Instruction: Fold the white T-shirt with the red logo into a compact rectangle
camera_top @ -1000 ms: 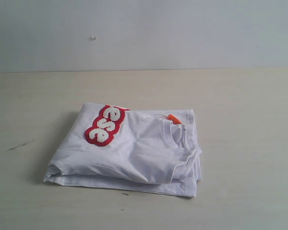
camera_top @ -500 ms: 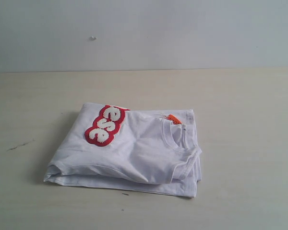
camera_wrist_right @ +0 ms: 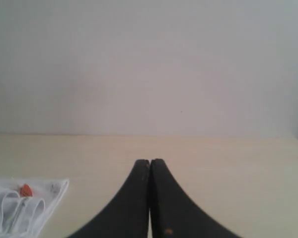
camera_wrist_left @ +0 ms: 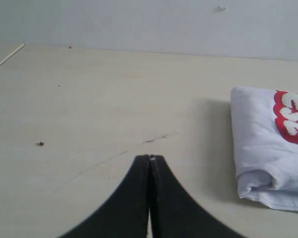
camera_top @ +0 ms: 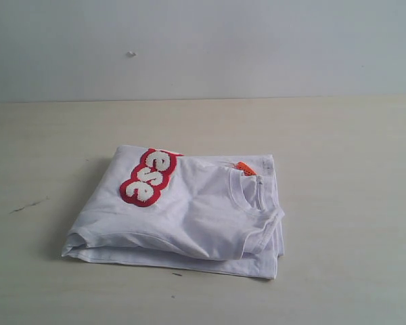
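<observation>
The white T-shirt (camera_top: 189, 217) lies folded into a thick rectangle at the middle of the table, collar and small orange neck tag (camera_top: 243, 168) toward the right. Part of the red logo (camera_top: 146, 177) shows on its top layer at the back left. Neither arm appears in the exterior view. My left gripper (camera_wrist_left: 150, 157) is shut on nothing, well apart from the shirt's folded edge (camera_wrist_left: 260, 148). The red logo (camera_wrist_left: 291, 116) shows there too. My right gripper (camera_wrist_right: 150, 161) is shut and empty, away from the shirt's collar corner (camera_wrist_right: 20, 206).
The pale wooden table (camera_top: 345, 149) spreads around the shirt, with a thin dark crack (camera_wrist_left: 154, 141) and a small crumb (camera_wrist_left: 40, 144) on it. A plain light wall (camera_top: 203, 47) rises behind the table's far edge.
</observation>
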Controlling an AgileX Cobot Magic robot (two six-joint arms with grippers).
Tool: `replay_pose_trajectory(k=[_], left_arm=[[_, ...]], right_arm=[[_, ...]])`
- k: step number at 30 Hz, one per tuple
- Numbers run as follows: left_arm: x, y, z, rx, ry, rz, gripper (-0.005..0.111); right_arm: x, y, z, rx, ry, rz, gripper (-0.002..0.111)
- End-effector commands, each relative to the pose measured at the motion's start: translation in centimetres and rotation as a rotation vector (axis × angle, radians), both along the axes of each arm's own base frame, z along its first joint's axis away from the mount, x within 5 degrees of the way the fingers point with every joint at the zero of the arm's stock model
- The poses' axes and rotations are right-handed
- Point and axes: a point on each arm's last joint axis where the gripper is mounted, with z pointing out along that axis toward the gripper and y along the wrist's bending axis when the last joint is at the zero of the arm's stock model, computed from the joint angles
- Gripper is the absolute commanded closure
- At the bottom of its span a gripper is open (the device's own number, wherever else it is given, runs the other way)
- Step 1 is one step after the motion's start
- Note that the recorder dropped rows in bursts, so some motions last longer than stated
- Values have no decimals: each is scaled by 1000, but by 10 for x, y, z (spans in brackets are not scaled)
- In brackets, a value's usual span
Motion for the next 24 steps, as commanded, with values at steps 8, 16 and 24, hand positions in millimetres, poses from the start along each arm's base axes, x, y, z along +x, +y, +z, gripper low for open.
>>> replay_pose_trajectory(k=[8, 16, 24], left_arm=[[0, 0, 1, -13, -10, 2, 107], [0, 0, 1, -13, -10, 2, 107], [0, 0, 1, -13, -10, 2, 107]], right_arm=[[-2, -2, -15, 12, 146, -26, 108], [-2, -2, -17, 18, 171, -29, 108], [-2, -2, -17, 18, 171, -29, 108]])
